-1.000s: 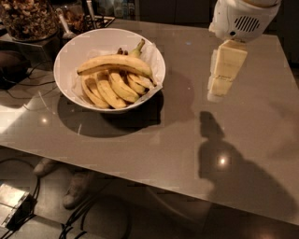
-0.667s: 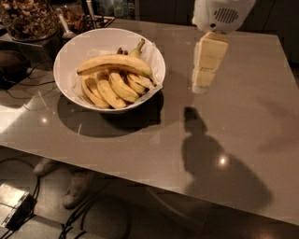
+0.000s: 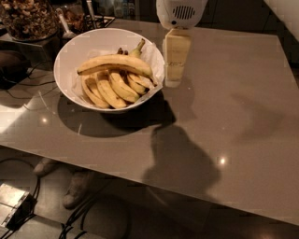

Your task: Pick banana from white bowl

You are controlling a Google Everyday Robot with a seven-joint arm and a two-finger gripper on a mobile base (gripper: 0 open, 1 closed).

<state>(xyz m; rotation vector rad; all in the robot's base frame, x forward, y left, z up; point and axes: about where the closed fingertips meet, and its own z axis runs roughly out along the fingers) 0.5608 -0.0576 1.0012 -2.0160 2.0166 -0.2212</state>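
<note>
The robot's cream-coloured two-finger gripper (image 3: 173,77) hangs tip-down under its white rounded wrist housing (image 3: 181,11), high over the grey glossy tabletop (image 3: 233,93). Whether it is spread or closed cannot be told, and it holds nothing that can be seen.

Just beside it, toward the picture's left, stands the large round white bowl (image 3: 88,42), its near rim and crumpled paper lining (image 3: 154,60) lower than the gripper. The long, gently curved yellow banana (image 3: 117,61) lies across the top of the pile in that bowl, one end pointing toward the gripper. Several shorter yellow bananas (image 3: 110,91) lie beneath it, and a green-tipped stem (image 3: 138,48) sticks up behind. The bowl's rim and lining stand around the fruit.

Farther left of the gripper, past the bowl, is a glass jar of brown nuts (image 3: 28,18). The arm's dark shadow (image 3: 182,163) falls on the table in front of the gripper. Under the table's near edge are two pale shoes (image 3: 74,186) and black cables (image 3: 88,219).
</note>
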